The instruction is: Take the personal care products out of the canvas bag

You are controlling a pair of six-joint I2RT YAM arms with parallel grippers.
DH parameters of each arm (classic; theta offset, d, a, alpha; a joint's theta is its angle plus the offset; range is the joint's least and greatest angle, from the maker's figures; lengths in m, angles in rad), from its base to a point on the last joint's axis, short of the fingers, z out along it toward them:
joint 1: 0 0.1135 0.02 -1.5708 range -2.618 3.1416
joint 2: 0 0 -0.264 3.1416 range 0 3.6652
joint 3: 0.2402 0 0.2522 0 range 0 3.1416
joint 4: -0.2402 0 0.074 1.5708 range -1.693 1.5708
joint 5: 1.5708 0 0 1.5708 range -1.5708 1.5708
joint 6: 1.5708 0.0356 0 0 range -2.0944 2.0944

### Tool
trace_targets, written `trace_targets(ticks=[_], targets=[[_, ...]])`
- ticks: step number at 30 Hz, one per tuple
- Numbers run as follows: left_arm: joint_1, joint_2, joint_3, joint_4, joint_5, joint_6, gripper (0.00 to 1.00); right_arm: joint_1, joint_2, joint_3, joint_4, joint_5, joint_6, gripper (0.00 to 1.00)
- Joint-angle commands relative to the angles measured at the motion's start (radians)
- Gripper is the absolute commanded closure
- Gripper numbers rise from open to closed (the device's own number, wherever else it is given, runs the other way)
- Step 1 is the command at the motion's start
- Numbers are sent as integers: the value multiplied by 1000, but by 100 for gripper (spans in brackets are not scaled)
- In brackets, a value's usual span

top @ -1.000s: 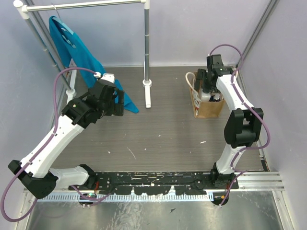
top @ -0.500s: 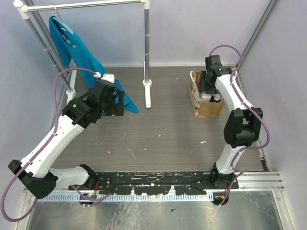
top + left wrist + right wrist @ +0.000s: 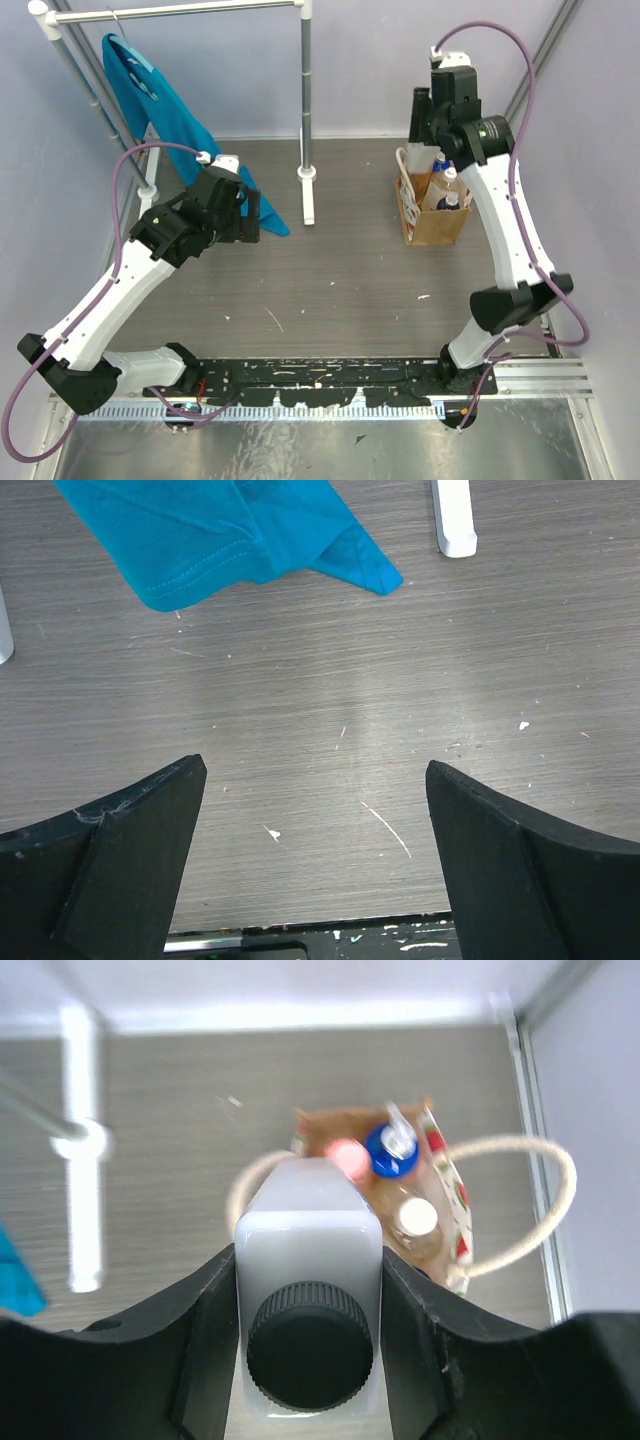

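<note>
My right gripper (image 3: 308, 1305) is shut on the white rectangular bottle with a dark cap (image 3: 308, 1250) and holds it above the canvas bag (image 3: 318, 1125). In the bag stand a blue-topped bottle (image 3: 392, 1150), a pinkish one (image 3: 348, 1158) and a clear amber one with a white cap (image 3: 415, 1218). In the top view the right gripper (image 3: 432, 125) hangs over the tan bag (image 3: 437, 226) at the back right. My left gripper (image 3: 312, 772) is open and empty over bare table, at the left in the top view (image 3: 250, 215).
A teal-blue garment (image 3: 150, 90) hangs on a metal rack (image 3: 307, 90) at the back left, and its hem shows in the left wrist view (image 3: 220, 530). The rack's white foot (image 3: 309, 198) stands mid-table. The bag's cord handle (image 3: 545, 1200) loops out to the right.
My right arm has risen from inside the bag, lifting the white bottle up above its rim. The left arm has not moved.
</note>
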Motion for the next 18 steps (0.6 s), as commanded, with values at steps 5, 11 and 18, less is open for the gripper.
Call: trace_targets(ticks=[5, 11, 18], targets=[[5, -9, -1, 16, 12, -6, 1, 258, -225, 167, 89, -153, -27, 75], [4, 0, 7, 18, 16, -13, 1, 337, -255, 34, 49, -244, 16, 75], [4, -17, -10, 57, 35, -33, 2, 419, -293, -335, 146, -280, 83, 72]])
